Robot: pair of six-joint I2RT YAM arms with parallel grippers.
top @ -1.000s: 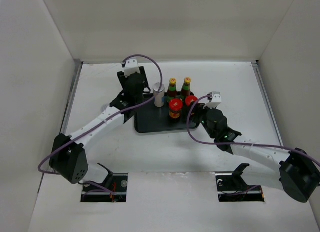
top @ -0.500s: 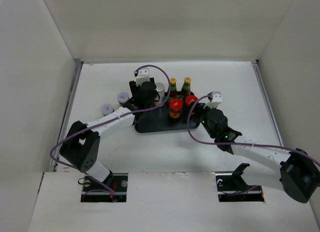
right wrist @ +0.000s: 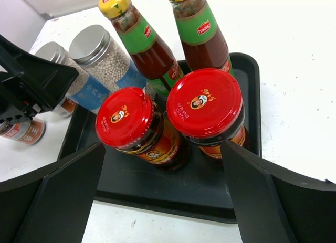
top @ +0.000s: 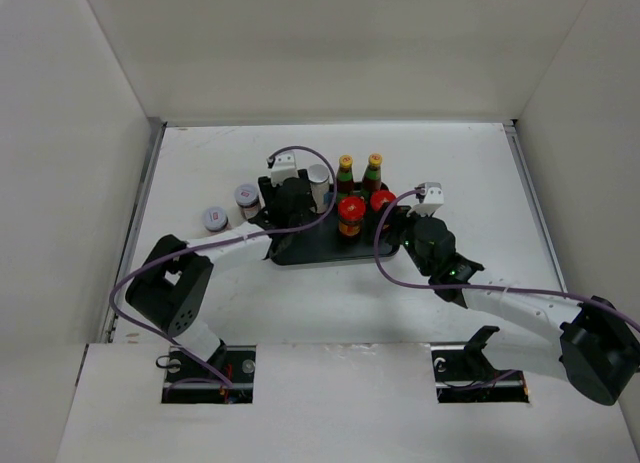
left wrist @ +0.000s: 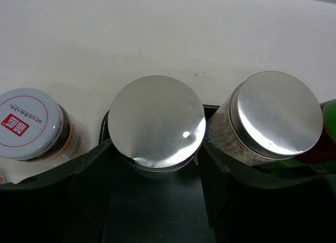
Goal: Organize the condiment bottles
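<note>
On the black tray [top: 300, 249] stand two dark bottles with green necks and yellow caps [top: 345, 173] [top: 373, 171], two red-lidded jars [top: 350, 213] [top: 382, 199] and a silver-lidded jar [top: 319, 176]. My left gripper [top: 288, 203] is at the tray's back left corner. In the left wrist view it [left wrist: 156, 154] is opening around a second silver-lidded jar [left wrist: 156, 122], with the other silver-lidded jar [left wrist: 275, 114] to its right. My right gripper [right wrist: 163, 201] is open and empty, its fingers [right wrist: 63, 190] wide apart, just near of the red-lidded jars [right wrist: 128, 125] [right wrist: 206, 104].
Two white-lidded jars [top: 246, 195] [top: 214, 218] stand on the table left of the tray; one shows in the left wrist view [left wrist: 29, 122]. White walls close in the table on the left, back and right.
My left arm has come down at the tray's back left corner. The right arm has not moved.
</note>
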